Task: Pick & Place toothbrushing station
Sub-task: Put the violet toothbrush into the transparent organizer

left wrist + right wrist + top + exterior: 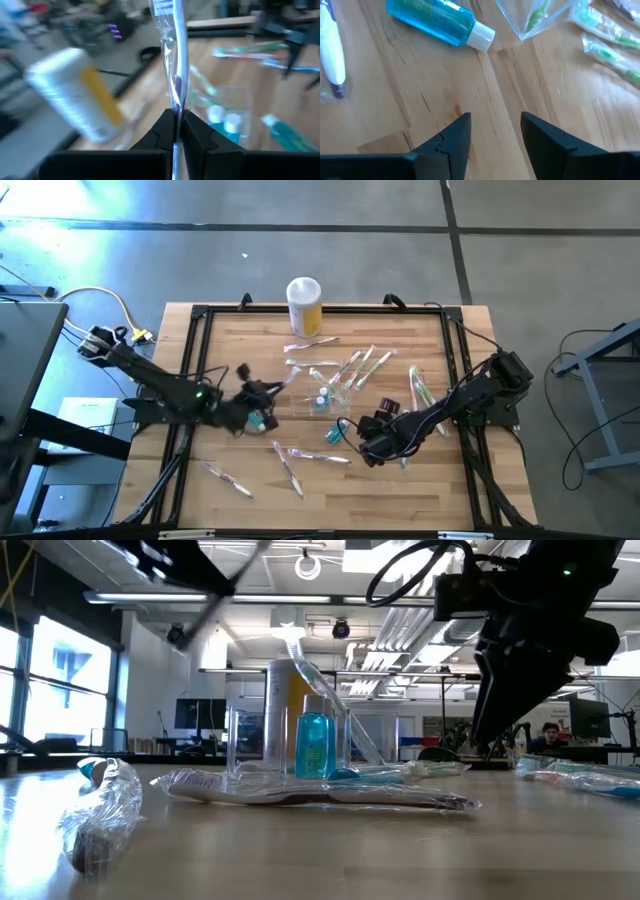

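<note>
The toothbrushing station is a clear box standing on the wooden table's middle, with blue bottles upright inside it; the low view shows it too. My left gripper is just left of it, above the table, shut on a wrapped toothbrush. My right gripper is open, slanting down over bare wood to the right and near side of the station. A blue bottle lies on its side just ahead of the right gripper's fingers. My left gripper pinches the wrapped toothbrush between its two fingers, on the clear wrapper and shaft toward one end. The fingers lie along the brush, which sticks out past the fingertips toward the station. It is lifted clear of the table.
A yellow jar with a white lid stands at the table's far edge. Several wrapped toothbrushes lie scattered: right of the station, behind it and near the front. A wrapped toothbrush lies by the low camera.
</note>
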You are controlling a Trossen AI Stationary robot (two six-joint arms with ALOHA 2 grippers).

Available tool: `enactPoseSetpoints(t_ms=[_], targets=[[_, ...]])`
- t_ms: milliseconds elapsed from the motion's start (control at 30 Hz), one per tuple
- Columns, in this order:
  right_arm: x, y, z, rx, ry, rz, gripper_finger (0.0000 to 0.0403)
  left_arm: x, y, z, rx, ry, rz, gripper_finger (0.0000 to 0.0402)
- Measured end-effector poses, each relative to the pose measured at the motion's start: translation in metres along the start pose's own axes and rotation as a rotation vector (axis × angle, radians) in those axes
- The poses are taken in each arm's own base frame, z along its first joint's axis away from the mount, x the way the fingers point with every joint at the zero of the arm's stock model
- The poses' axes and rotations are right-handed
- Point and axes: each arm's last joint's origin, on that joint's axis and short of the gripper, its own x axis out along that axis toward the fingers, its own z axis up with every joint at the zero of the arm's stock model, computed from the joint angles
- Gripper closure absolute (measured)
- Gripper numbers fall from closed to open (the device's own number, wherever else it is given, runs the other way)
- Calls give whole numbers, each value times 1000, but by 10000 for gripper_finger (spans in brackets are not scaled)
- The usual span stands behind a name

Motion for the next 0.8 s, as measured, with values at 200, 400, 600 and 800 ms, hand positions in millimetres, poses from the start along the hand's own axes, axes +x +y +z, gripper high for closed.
enactPoseSetpoints(t_ms=[200,400,600,800], targets=[[2,0,-1,-22,-11,1,238,34,18,-8,-56,-198,-222,392],[2,-1,-1,-32,-14,-17,238,56,36,-19,-127,-311,-387,393],[2,0,-1,-31,-25,-18,238,71,36,-41,-169,-353,-450,393],[2,1,0,-23,-35,-8,238,79,33,-63,-164,-363,-462,393]])
